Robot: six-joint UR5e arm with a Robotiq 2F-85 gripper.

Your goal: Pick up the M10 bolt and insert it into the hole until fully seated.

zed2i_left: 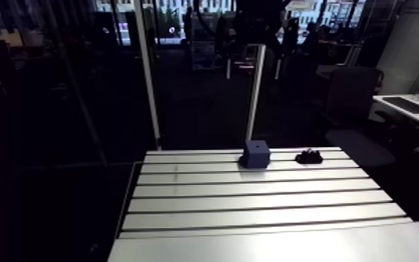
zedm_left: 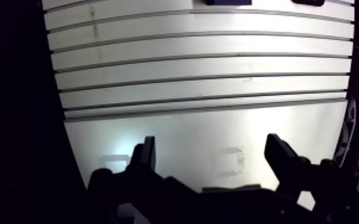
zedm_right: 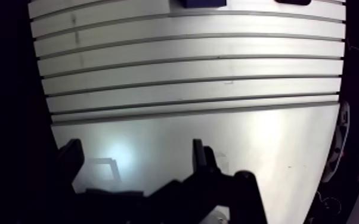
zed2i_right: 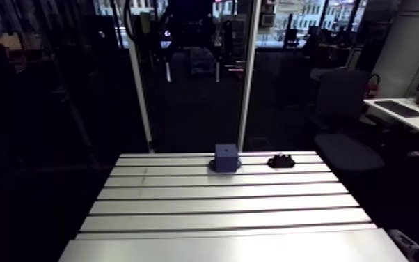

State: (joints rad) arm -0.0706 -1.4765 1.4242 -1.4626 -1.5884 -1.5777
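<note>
we see gripper [zedm_left: 210, 148] released, fingers spread wide over the table's [zed2i_left: 254, 212] near edge, blue block [zed2i_left: 257, 153] at far edge, dark bolt [zed2i_left: 309, 157] nearby toward far-right corner, not touching

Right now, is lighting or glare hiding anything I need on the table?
Arm view: table evenly lit, blue block clear, but the small dark object beside it is only a silhouette, possibly the bolt. Wrist view: glare patch on the table ahead of the open gripper; slots bow from the wide lens; block and object barely show at the table's far end.
</note>
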